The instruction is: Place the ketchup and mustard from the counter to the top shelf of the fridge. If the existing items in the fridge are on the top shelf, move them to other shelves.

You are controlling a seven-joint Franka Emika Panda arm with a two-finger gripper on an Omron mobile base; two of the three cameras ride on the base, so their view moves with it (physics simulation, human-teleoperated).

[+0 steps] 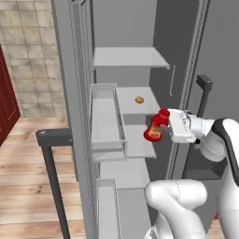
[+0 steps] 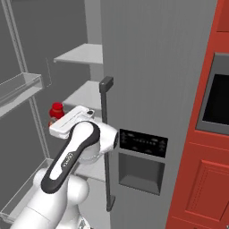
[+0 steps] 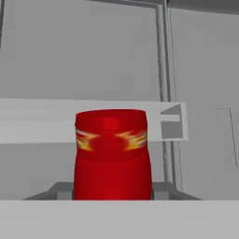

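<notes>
One bottle, the ketchup (image 1: 154, 129), is pinched in the claw (image 1: 164, 127) in front of the fridge (image 1: 186, 56), below the top shelf (image 1: 128, 57). Judged step: carrying. Next move: lift above that shelf, then set down.

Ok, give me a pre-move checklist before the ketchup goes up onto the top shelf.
1. Ketchup held in the tool: ok, it hangs tilted in the air, clear of the shelves.
2. Fridge door open: ok.
3. Top shelf free of items: ok on the part in view.
4. Bottle at top-shelf height: not ok, it is well below.
5. Orange-brown lump off the top shelf: ok, it sits on the second shelf.
6. Grip firmness: cannot tell.
</notes>
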